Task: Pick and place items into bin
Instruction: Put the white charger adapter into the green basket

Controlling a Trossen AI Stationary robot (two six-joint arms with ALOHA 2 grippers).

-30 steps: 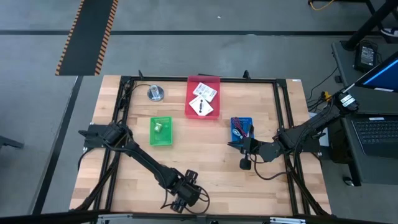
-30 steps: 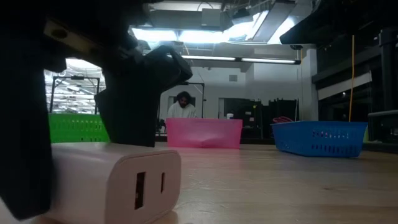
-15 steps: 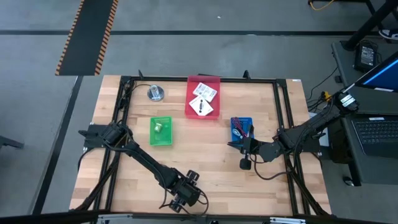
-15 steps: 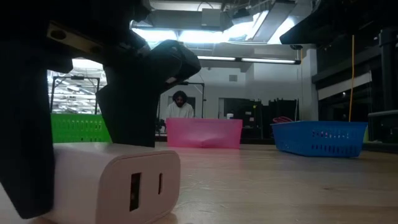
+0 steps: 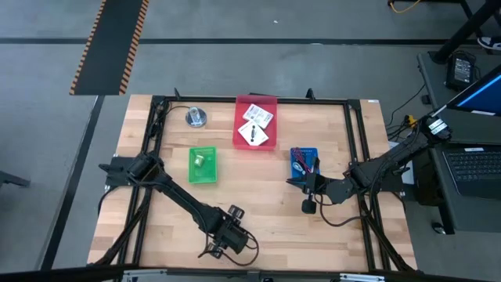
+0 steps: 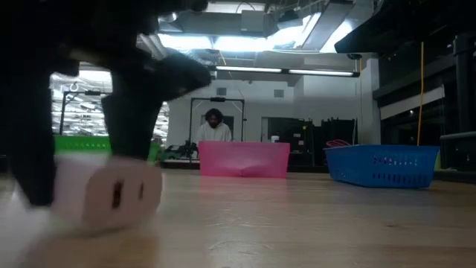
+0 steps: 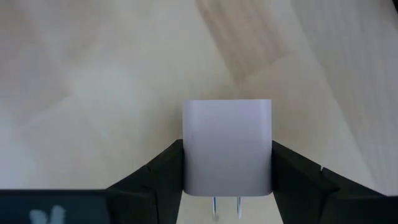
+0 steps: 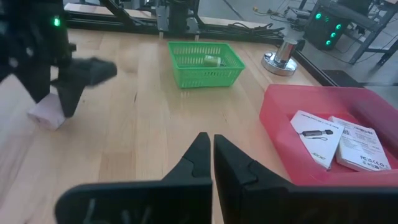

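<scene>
Pale wood planks make up the table (image 5: 258, 176) in the high view, where the left gripper (image 5: 227, 235) sits low near the front edge, and the right gripper (image 5: 307, 188) waits just in front of the blue bin (image 5: 304, 160); the pink bin (image 5: 256, 121) holds two white cards (image 5: 257, 125), the green bin (image 5: 203, 165) a small item, and a silver disc (image 5: 196, 117) stands near the far left corner. At table height, a white charger (image 6: 104, 192) shows two slots on its face and sits between dark fingers (image 6: 126, 112) that clamp its sides, with the three bins lined up behind and a person (image 6: 214, 126) in the room beyond. From the left wrist, the charger (image 7: 227, 146) fills the gap between the two fingers, both pressed against its sides, its two prongs pointing back toward the camera. From the right wrist, that arm's own fingers (image 8: 199, 158) stand closed together on nothing, and the left gripper (image 8: 59, 99) holds the charger (image 8: 46, 113) over the wood across the table.
</scene>
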